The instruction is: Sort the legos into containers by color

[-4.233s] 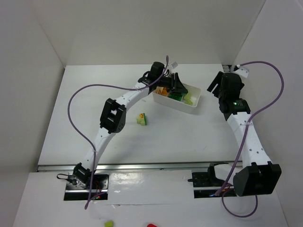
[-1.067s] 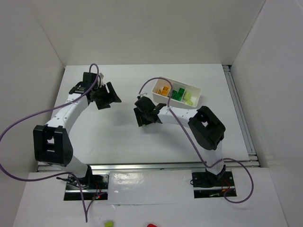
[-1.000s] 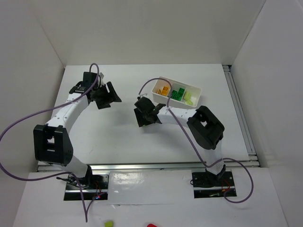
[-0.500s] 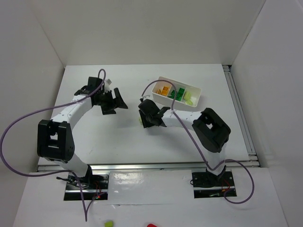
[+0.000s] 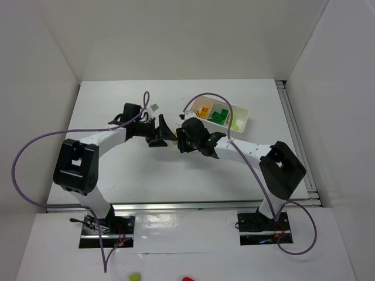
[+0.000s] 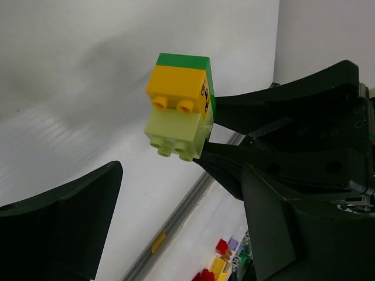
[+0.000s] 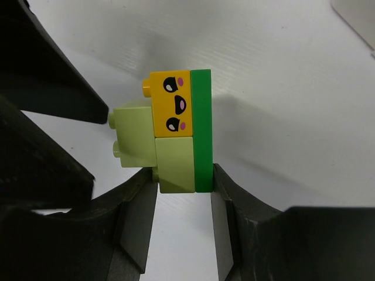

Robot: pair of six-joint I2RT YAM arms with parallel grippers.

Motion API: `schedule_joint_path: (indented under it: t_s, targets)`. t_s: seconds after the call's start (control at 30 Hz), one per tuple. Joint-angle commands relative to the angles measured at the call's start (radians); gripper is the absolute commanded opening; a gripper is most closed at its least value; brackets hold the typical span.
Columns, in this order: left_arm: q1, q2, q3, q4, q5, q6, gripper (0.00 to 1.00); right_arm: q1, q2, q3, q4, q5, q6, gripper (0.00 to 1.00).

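- The tray holds orange, green and pale legos, one colour per compartment.
- The right gripper pinches a joined three-colour stack.
- The left gripper gapes wide beside it; splitting and sorting remain.

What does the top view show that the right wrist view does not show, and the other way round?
Only the top view: the compartments of the tray, with sorted bricks in orange, green and pale green.
Only the right wrist view: the stack up close. It is a green plate, an orange brick with a printed face, and pale green bricks, pinched in the right hand.
Both: the open left hand close to the right hand.
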Motion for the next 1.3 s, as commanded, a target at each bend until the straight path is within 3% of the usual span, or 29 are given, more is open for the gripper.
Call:
schedule_joint_path:
  t_s: [0.0,0.23,0.63,0.8,0.97,1.03,1.07,1.13,1.27]
  targets:
    - [-0.034,0.011,-0.020,0.155,0.036,-0.038,0.92,-0.008,-0.032,-0.006,0.062,-0.022,0.013,0.34]
    - [-0.053,0.024,-0.042,0.231,0.036,-0.082,0.76,-0.008,-0.050,-0.006,0.062,-0.044,0.013,0.34]
    - [-0.071,0.099,-0.016,0.375,0.080,-0.159,0.69,-0.008,-0.079,-0.029,0.061,-0.053,0.013,0.34]
    - [-0.080,0.110,-0.016,0.387,0.093,-0.179,0.56,-0.008,-0.079,-0.029,0.060,-0.053,0.013,0.34]
    - [-0.080,0.099,-0.007,0.339,0.093,-0.153,0.54,-0.029,-0.079,-0.029,0.051,-0.044,0.032,0.34]
    - [-0.071,0.088,0.003,0.311,0.093,-0.142,0.34,-0.040,-0.079,-0.029,0.051,-0.044,0.032,0.34]
    - [-0.062,0.088,0.003,0.311,0.093,-0.142,0.15,-0.054,-0.079,-0.039,0.051,-0.044,0.032,0.34]
    - [-0.062,0.088,0.003,0.288,0.093,-0.133,0.00,-0.066,-0.088,-0.051,0.051,-0.053,0.032,0.34]
    - [-0.031,0.097,0.003,0.279,0.114,-0.124,0.00,-0.117,-0.108,-0.070,0.051,-0.071,0.032,0.34]
